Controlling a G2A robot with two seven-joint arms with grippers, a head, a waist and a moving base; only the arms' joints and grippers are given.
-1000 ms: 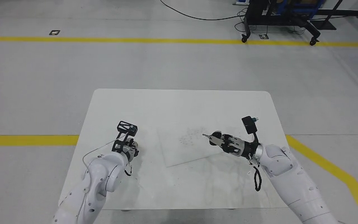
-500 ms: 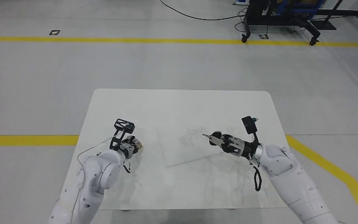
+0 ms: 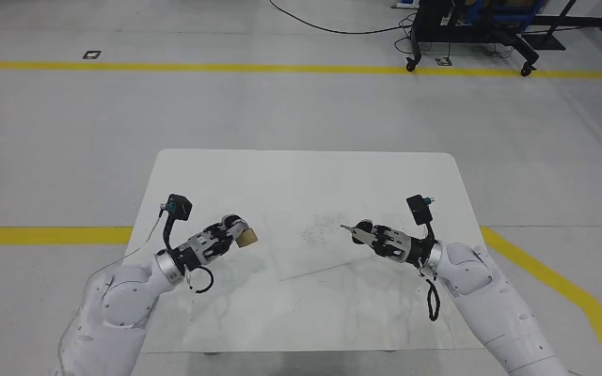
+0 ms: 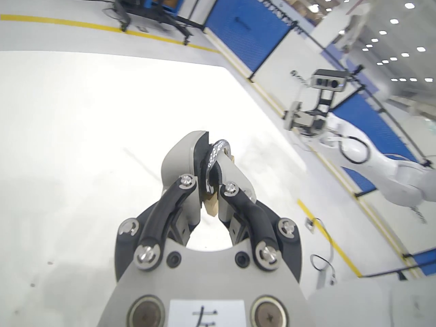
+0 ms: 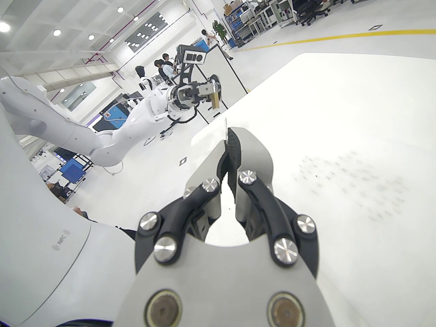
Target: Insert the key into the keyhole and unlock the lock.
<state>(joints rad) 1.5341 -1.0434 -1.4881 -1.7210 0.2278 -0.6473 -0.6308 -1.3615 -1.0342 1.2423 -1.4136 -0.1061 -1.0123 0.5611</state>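
Observation:
My left gripper is shut on a brass padlock above the left part of the white table. In the left wrist view the fingers clamp the padlock's steel shackle, and its brass body hangs outside the pads. My right gripper hovers over the table's right half, shut on a thin metal key whose blade sticks out past the fingertips. The key points toward the padlock, with a wide gap between them.
A faint scuffed patch marks the table's middle, between the two grippers. On the floor beyond the table run yellow lines, and a black wheeled stand is at the far right.
The left arm has swung out and turned its wrist, so its gripper with the padlock now points right toward the key. The right arm has kept still.

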